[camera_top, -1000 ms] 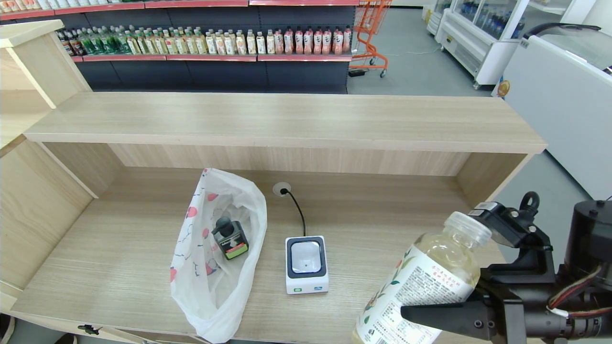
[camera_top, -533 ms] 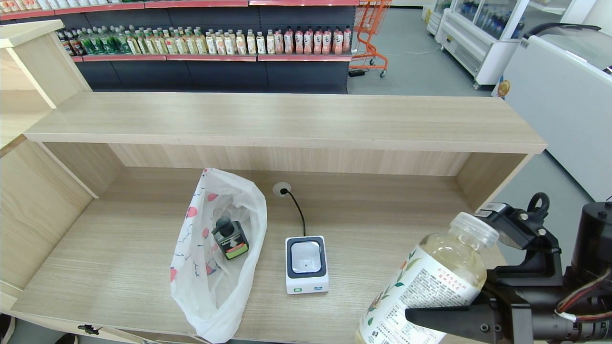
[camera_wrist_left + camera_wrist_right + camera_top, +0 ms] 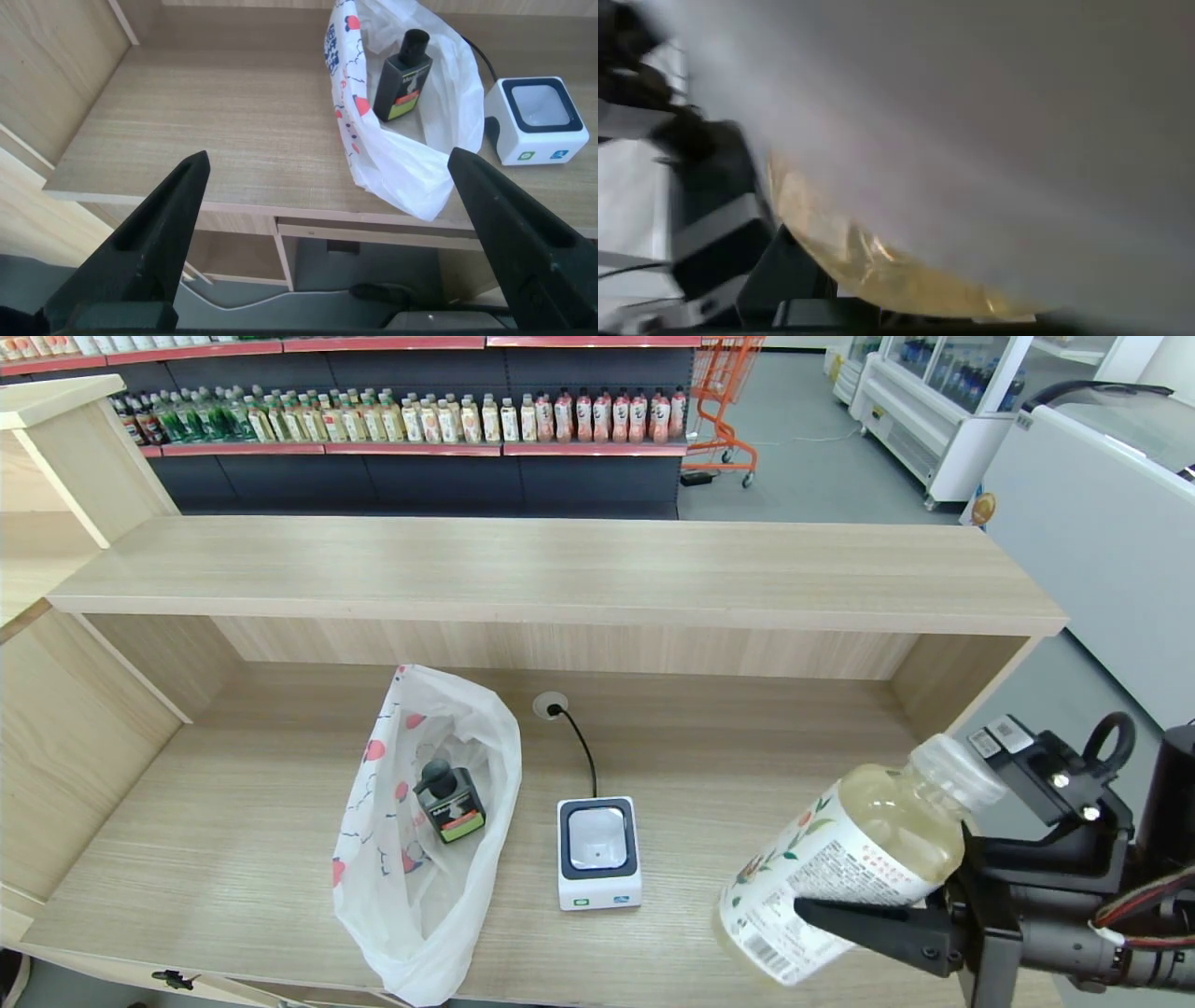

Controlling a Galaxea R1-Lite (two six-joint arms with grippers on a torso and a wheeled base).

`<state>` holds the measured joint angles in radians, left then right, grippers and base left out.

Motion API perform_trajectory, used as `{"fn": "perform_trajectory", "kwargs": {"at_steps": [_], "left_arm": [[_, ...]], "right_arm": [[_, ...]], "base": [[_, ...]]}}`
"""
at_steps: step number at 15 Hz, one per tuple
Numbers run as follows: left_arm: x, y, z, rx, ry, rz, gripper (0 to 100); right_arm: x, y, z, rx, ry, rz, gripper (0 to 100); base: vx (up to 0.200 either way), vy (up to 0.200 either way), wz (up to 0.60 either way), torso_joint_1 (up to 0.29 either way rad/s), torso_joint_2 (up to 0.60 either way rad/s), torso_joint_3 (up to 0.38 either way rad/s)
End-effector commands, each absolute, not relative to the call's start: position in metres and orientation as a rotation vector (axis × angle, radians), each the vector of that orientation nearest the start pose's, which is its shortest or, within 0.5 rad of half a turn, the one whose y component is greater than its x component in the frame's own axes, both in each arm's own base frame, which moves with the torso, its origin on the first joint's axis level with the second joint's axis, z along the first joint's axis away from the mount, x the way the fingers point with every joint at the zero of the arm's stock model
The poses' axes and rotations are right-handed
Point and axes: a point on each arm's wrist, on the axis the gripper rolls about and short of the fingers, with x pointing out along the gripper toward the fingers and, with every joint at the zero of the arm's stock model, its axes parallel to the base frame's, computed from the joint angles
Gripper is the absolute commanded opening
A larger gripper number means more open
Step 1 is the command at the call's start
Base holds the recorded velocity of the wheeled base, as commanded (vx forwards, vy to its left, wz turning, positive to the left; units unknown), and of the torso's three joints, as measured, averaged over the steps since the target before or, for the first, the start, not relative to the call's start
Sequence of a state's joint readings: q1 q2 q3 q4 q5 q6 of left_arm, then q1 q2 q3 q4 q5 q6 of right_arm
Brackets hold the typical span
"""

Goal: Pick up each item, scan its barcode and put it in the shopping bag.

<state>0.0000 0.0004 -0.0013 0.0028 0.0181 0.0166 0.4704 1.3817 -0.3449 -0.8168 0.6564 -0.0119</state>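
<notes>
Right of scanner [image 3: 598, 852], right hand [image 3: 887, 826] grips tilted bottle [image 3: 826, 887].

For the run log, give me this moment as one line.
right jaws: shut on drink bottle, tilted, right of scanner | left jaws: open, empty | bag: open on counter, dark bottle inside

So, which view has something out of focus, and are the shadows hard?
Right wrist view: the bottle sits too near the lens, a yellowish blur. Head view: even light, no hard shadows on the counter. Left wrist view: the shopping bag in focus.
</notes>
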Motion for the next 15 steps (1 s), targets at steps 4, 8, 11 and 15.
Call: {"fn": "perform_trajectory", "kwargs": {"at_steps": [4, 8, 11, 15], "left_arm": [[-0.023, 0.000, 0.075, 0.017, 0.003, 0.018, 100], [-0.023, 0.000, 0.076, 0.017, 0.002, 0.018, 100], [-0.023, 0.000, 0.076, 0.015, 0.002, 0.018, 100], [-0.023, 0.000, 0.075, 0.017, 0.003, 0.018, 100]], "right_arm": [[0.182, 0.073, 0.156, -0.749, -0.016, 0.677, 0], [0.188, 0.074, 0.162, -1.035, -0.204, 0.625, 0], [0.184, 0.072, 0.171, -1.071, -0.285, 0.586, 0], [0.173, 0.069, 0.175, -1.149, -0.344, 0.564, 0]], "base": [[0.000, 0.000, 0.00, 0.000, 0.00, 0.000], [0.000, 0.000, 0.00, 0.000, 0.00, 0.000], [0.000, 0.000, 0.00, 0.000, 0.00, 0.000], [0.000, 0.000, 0.00, 0.000, 0.00, 0.000]]}}
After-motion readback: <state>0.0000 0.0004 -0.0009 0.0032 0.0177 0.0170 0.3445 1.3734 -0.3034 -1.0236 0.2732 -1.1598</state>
